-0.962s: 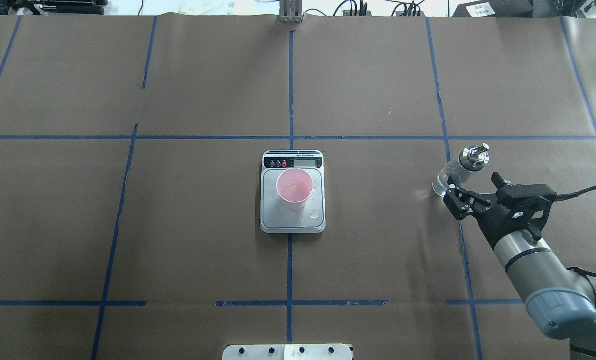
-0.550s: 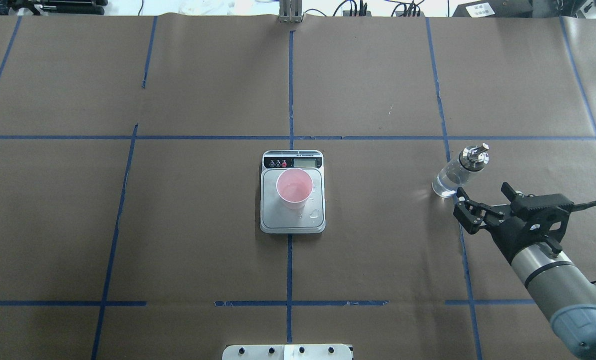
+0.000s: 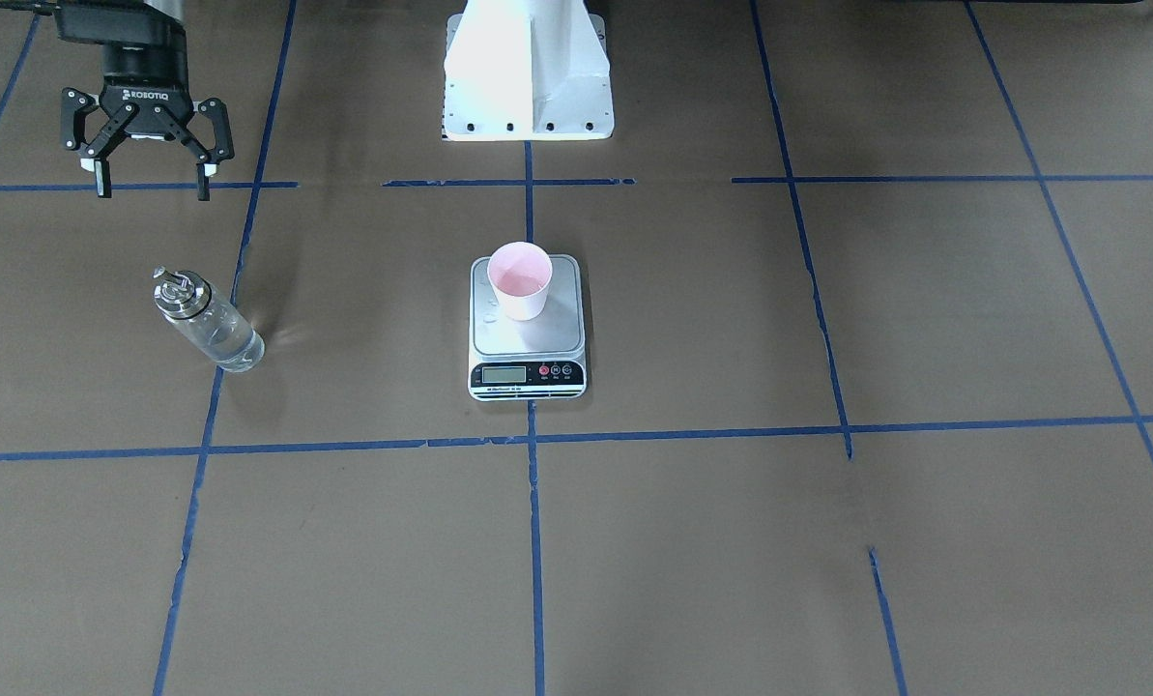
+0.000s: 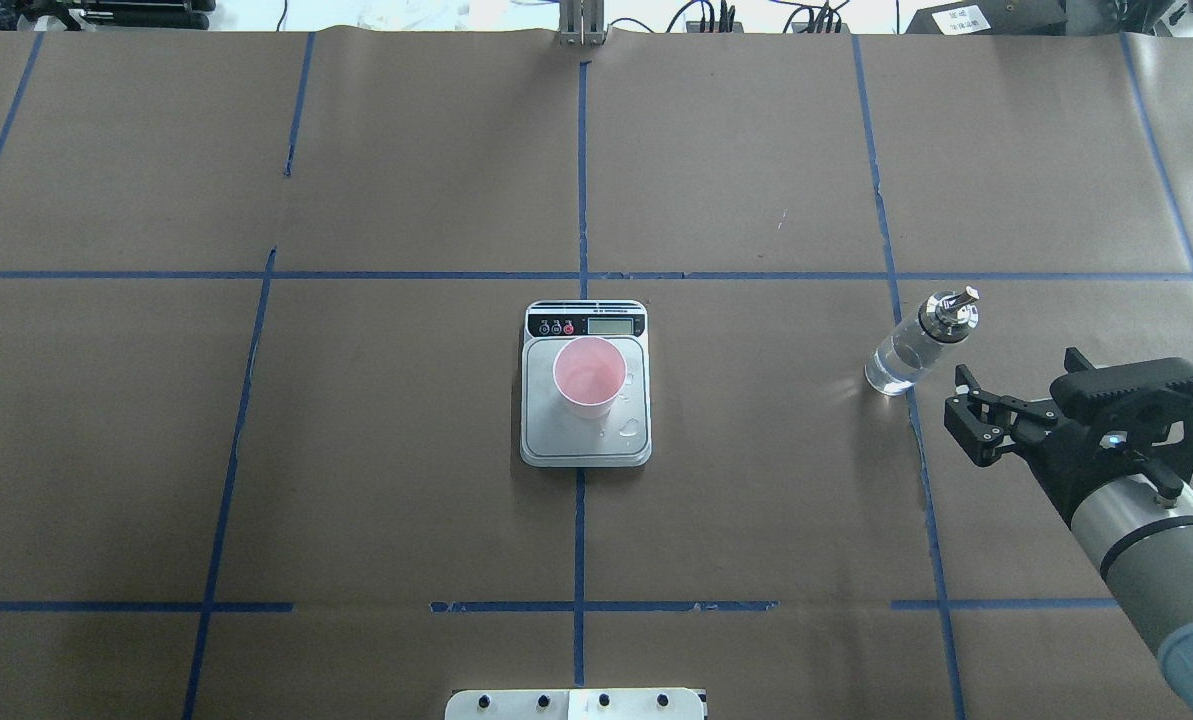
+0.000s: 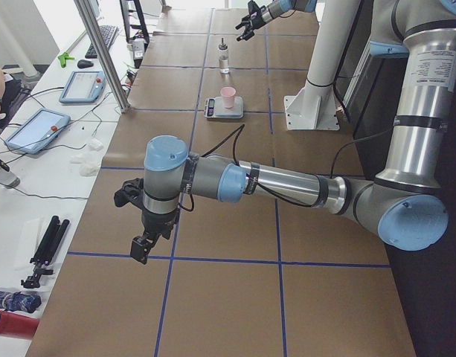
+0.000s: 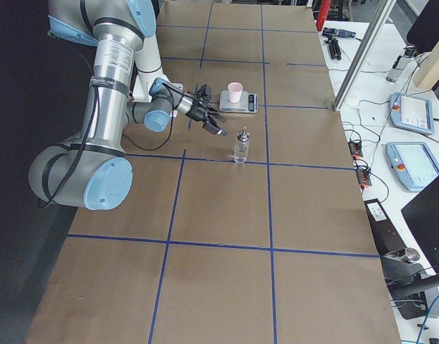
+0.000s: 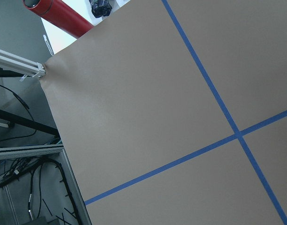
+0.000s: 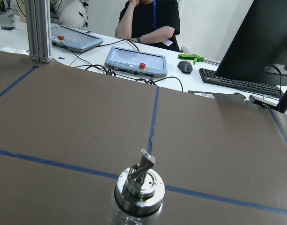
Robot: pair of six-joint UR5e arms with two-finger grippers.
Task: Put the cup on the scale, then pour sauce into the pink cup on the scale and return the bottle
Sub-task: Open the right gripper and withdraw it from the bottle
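The pink cup [image 4: 589,377] stands on the silver scale [image 4: 586,442] at the table's middle, also in the front view [image 3: 519,280]. Some droplets lie on the scale's platform. The clear glass bottle [image 4: 906,350] with its silver pourer stands upright on the paper to the right, with clear liquid in it; the right wrist view shows its top [image 8: 139,186]. My right gripper [image 4: 961,418] is open and empty, a short way from the bottle on the robot's side, as the front view [image 3: 151,188] also shows. My left gripper [image 5: 140,248] shows only in the exterior left view; it is open.
The robot's white base [image 3: 528,68] stands on the near side of the scale. Beyond the table's far edge are tablets [image 8: 136,61], a keyboard [image 8: 239,80] and seated people. A red tube [image 7: 59,18] lies off the table's left end. Blue tape lines cross the brown paper.
My right gripper has drawn back from the bottle towards the robot and to the right, staying open. The bottle, cup and scale have not moved.
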